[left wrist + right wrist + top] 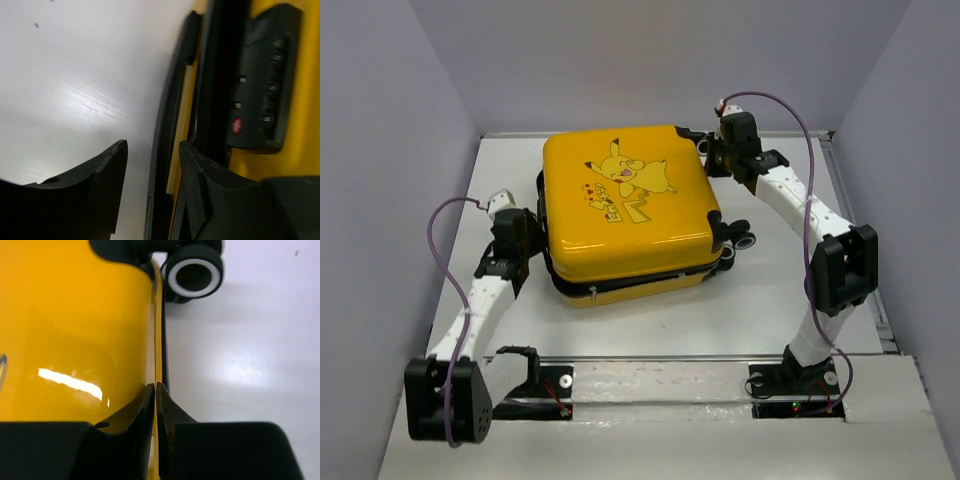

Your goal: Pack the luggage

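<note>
Luggage (625, 215): yellow hard-shell suitcase lying flat on the white table (770, 300), Pikachu print facing up. It sits toward the far edge, roughly centred between the left and right edges. The two shell halves are together, with a dark seam running round the near side. Black wheels (735, 240) stick out on the right side, near the near-right corner of the case.

Left gripper (520, 240): at the left side of the suitcase, low against the shell wall. In the left wrist view the left gripper (152, 145) has its jaws well apart. One finger (100, 185) is over bare table, the other (215, 195) is against the yellow shell. A black edge strip (170, 125) of the case runs up through the gap between them. Nothing is clamped. A black combination lock (265, 85) with a red mark sits on the shell just beyond the inner finger.

Right gripper (717, 158): at the far-right corner of the suitcase, the arm reaching in from the right edge of the table. In the right wrist view the right gripper (156, 387) has its fingertips drawn together, only a hairline slit between them. The tips lie right over the seam along the shell edge. Whether anything thin is pinched there, I cannot tell. A black wheel (195, 270) with a white ring shows further along the same edge.

Purple cable (435, 240) loops above the left arm.
</note>
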